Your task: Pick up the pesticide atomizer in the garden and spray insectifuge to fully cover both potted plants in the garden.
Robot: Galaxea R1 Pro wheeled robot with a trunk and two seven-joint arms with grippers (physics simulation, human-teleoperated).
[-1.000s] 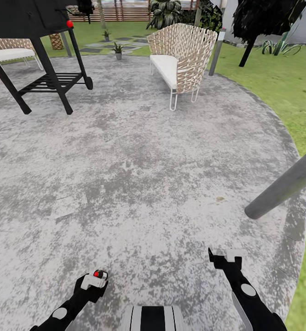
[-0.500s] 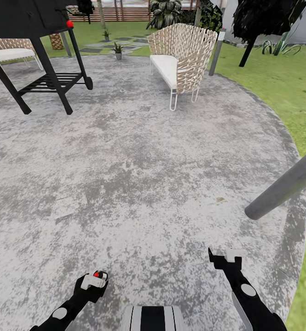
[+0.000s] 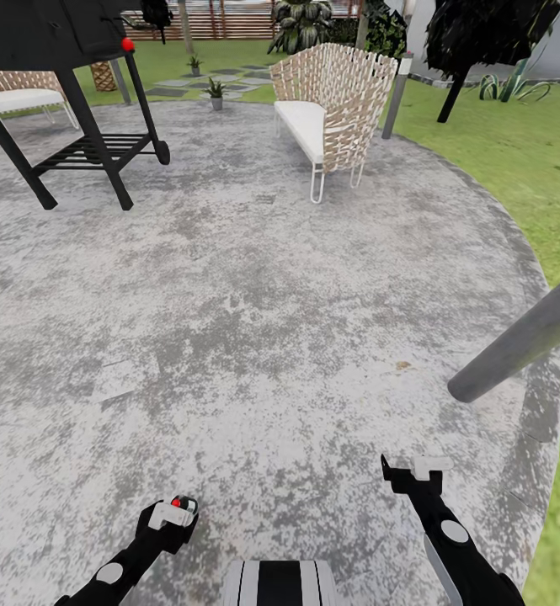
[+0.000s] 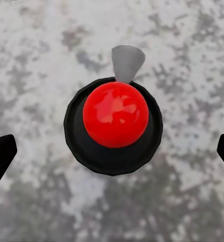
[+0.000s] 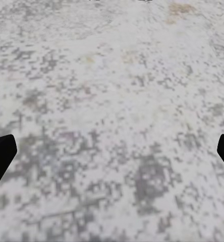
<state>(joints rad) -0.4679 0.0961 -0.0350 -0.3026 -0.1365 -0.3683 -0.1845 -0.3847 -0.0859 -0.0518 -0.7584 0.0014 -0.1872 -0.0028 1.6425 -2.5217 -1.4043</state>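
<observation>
Patio underfoot; potted plants well ahead, unsprayed. Left gripper carries pesticide atomizer between its fingers, grip contact unclear. Right gripper spread wide, empty. Pickup looks done; approach and spraying remain.

Potted plants left of wicker chair

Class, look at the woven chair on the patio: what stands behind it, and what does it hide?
Behind the woven chair stand a grey post, lawn and dark shrubs. The ground directly behind its back is covered, so nothing there can be told.
</observation>
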